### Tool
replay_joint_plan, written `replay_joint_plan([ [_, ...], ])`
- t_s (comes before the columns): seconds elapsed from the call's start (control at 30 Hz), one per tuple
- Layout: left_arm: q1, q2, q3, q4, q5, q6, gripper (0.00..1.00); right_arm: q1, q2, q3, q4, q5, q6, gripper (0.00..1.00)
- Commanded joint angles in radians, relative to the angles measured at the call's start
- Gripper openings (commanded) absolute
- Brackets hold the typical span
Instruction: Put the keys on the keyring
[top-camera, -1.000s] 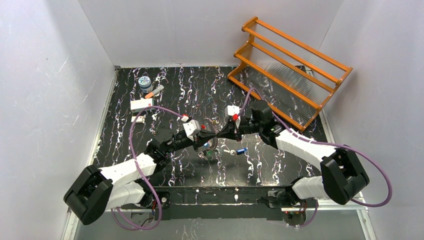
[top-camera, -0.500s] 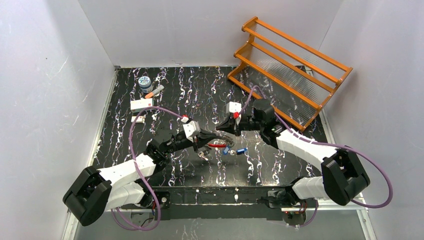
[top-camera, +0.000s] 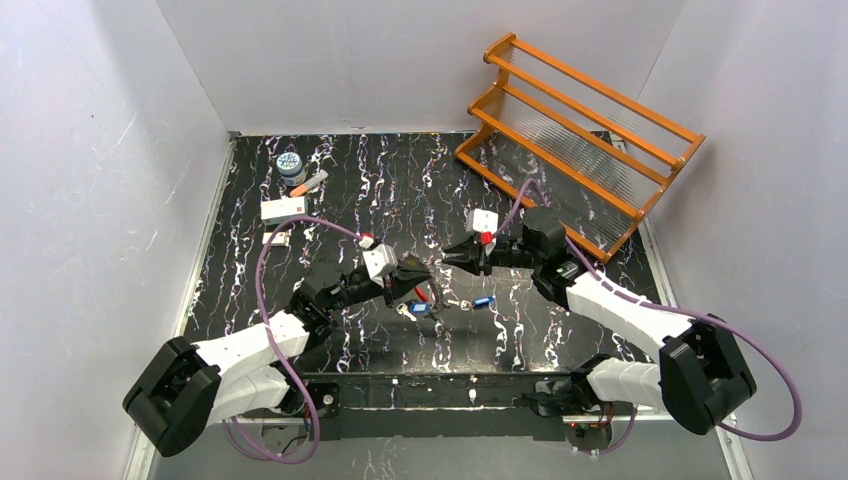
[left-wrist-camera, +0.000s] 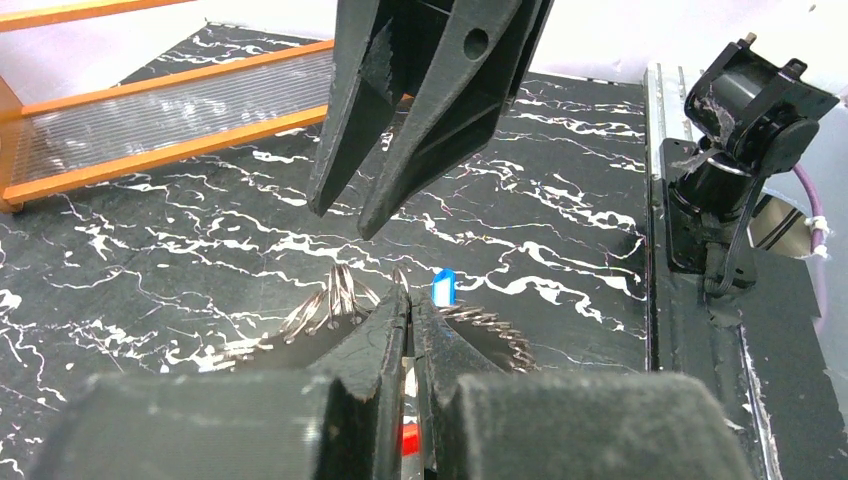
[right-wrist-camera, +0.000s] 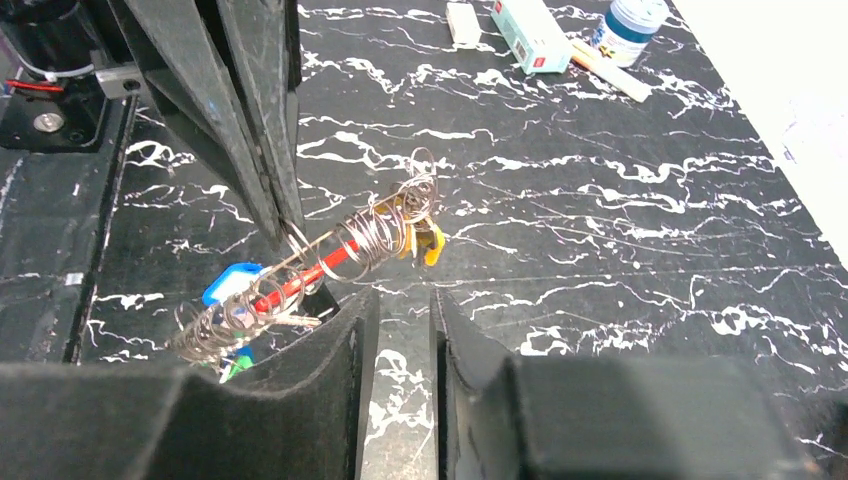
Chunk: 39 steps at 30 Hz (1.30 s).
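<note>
- The left end effector (top-camera: 420, 283) is closed on the keyring (top-camera: 421, 300), whose red and blue tags hang at its tip.
- The right end effector (top-camera: 447, 256) is near the keyring but apart from it.
- Two keys (top-camera: 482, 301), one blue-headed and one silver, lie on the counter (top-camera: 380, 180) just right of the keyring.
- An orange rack (top-camera: 580, 140) stands at the far right.
- A jar (top-camera: 291, 165) and a white box (top-camera: 283, 208) sit at the far left.

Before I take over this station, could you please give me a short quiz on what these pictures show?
1. Which gripper holds the keyring? A left, B right.
2. True or false: the orange rack stands at the far right.
3. Fill in: the right gripper is ___ and empty.
Key: 1 A, the left gripper; 2 true; 3 open.
</note>
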Motion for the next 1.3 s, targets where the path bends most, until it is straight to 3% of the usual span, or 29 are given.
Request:
replay_joint_plan([
  [0.0,-0.004,-0.020,0.005,0.049,-0.027,-0.046,0.00,-0.019,-0.030,-0.025,0.045,0.004,0.006,0.36],
  [0.23,-0.003,-0.007,0.018,0.049,-0.044,-0.123,0.00,-0.026,-0.030,-0.041,0.051,-0.029,0.016,0.40],
  [0.6,-0.004,-0.004,0.019,0.051,-0.002,-0.112,0.00,-0.029,-0.025,-0.029,0.054,-0.136,0.035,0.39],
  [0.7,-0.004,-0.007,0.016,0.051,-0.011,-0.116,0.00,-0.029,-0.029,-0.033,0.052,-0.143,0.035,0.33],
  [0.8,-0.004,-0.009,0.020,0.051,-0.012,-0.121,0.00,-0.029,-0.015,-0.033,0.052,-0.147,0.048,0.21],
  [1.03,-0.004,-0.010,0.022,0.052,0.005,-0.116,0.00,-0.029,0.032,-0.030,0.162,-0.184,0.131,0.06],
  [1.27,-0.004,-0.015,0.020,0.052,0.023,-0.117,0.00,-0.029,0.079,-0.005,0.212,-0.208,0.163,0.01],
])
